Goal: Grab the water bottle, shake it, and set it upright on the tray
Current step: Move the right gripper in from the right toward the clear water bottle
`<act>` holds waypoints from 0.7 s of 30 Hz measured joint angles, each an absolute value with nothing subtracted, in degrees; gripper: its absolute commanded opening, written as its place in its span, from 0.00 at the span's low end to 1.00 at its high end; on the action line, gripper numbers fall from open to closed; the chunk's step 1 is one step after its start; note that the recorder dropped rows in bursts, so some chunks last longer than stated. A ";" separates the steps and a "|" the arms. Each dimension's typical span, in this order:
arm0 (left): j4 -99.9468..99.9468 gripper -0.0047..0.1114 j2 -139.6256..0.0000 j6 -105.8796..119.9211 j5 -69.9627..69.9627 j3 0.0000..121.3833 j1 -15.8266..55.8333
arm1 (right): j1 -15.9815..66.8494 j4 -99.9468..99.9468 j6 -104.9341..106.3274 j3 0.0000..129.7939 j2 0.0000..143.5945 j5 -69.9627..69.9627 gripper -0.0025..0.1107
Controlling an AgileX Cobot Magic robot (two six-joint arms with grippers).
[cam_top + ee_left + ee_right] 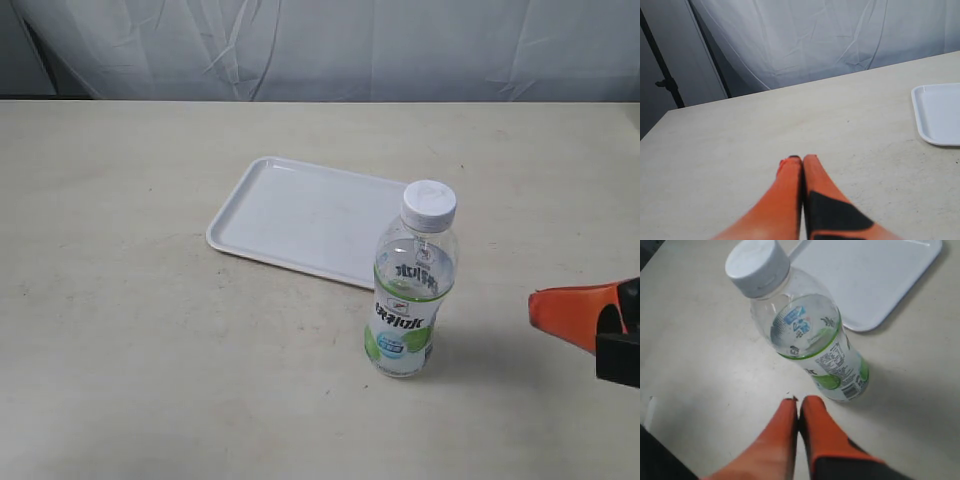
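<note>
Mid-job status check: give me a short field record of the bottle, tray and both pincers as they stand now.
water bottle: upright on the table, cap on, off the tray
tray: flat on the table, nothing on it
right pincer: shut, empty, tips near the bottle, not touching
left pincer: shut, empty, over the table, away from the bottle
task stage: bottle not yet picked up
</note>
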State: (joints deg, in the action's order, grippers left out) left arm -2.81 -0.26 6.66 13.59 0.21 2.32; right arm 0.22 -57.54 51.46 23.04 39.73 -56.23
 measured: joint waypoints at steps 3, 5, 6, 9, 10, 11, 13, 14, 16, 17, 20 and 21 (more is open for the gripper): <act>-2.81 0.04 -0.26 6.66 13.59 0.21 2.32 | 0.22 -58.71 51.60 21.48 39.49 -56.23 0.46; -2.81 0.04 -0.26 6.66 13.59 0.21 2.32 | 0.22 -59.28 51.65 20.01 39.49 -56.23 0.49; -2.81 0.04 -0.26 6.66 13.59 0.21 2.32 | 0.22 -59.39 51.65 19.54 39.49 -56.23 0.49; -2.81 0.04 -0.26 6.66 13.59 0.21 2.32 | 0.22 -59.65 52.26 19.22 39.49 -55.98 0.49; -2.81 0.04 -0.26 6.66 13.59 0.21 2.32 | 0.22 -59.94 52.65 19.22 39.49 -55.98 0.49; -2.81 0.04 -0.26 6.66 13.59 0.21 2.32 | 0.22 -60.08 52.98 19.22 39.49 -55.98 0.49; -2.81 0.04 -0.26 6.66 13.59 0.21 2.32 | 0.22 -60.20 53.40 19.22 39.49 -55.98 0.49; -2.81 0.04 -0.26 6.66 13.59 0.21 2.32 | 0.22 -60.20 53.54 19.35 39.49 -55.89 0.49; -2.81 0.04 -0.26 6.66 13.59 0.21 2.32 | 0.22 -59.10 53.05 20.80 39.49 -56.09 0.49; -2.81 0.04 -0.26 6.66 13.59 0.21 2.32 | 0.22 -57.94 52.07 21.90 39.49 -56.12 0.49; -2.81 0.04 -0.26 6.66 13.59 0.21 2.32 | 0.22 -49.98 44.23 27.62 40.29 -55.36 0.49; -2.81 0.04 -0.26 6.66 13.59 0.21 2.32 | 0.22 -45.73 39.50 30.70 40.98 -54.96 0.49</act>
